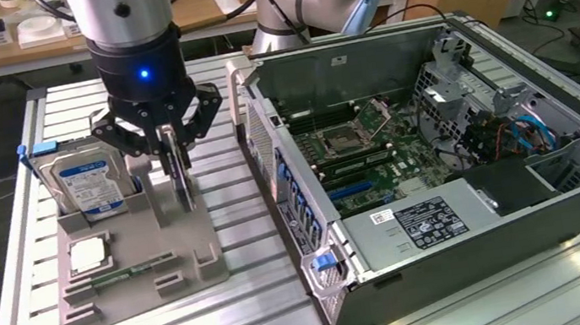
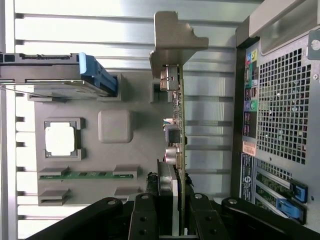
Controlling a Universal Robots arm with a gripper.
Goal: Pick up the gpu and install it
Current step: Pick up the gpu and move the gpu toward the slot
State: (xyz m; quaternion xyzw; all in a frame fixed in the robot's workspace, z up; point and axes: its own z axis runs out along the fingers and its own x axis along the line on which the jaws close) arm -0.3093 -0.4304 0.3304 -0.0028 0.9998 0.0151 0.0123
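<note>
The gpu [image 1: 182, 191] is a thin dark card held edge-on above the grey holder tray [image 1: 139, 299], just beside the open computer case [image 1: 434, 219]. My gripper [image 1: 173, 158] hangs straight above it, its two fingers drawn together on the card's upper edge. In the wrist view the gpu [image 2: 180, 115] runs as a slim blade with its metal bracket [image 2: 172, 40] at the far end, and my gripper [image 2: 177, 202] clasps its near end. The card's lower edge no longer sits in the tray's slot.
A silver hard drive [image 1: 88, 184] with a blue-white label stands in the tray, with a square processor chip [image 1: 89, 255] and a green memory stick [image 1: 124, 275] lying near it. The case's motherboard [image 1: 370, 160] faces up, with blue slots [image 1: 357, 190]. The slatted aluminium table [image 1: 264, 302] carries everything.
</note>
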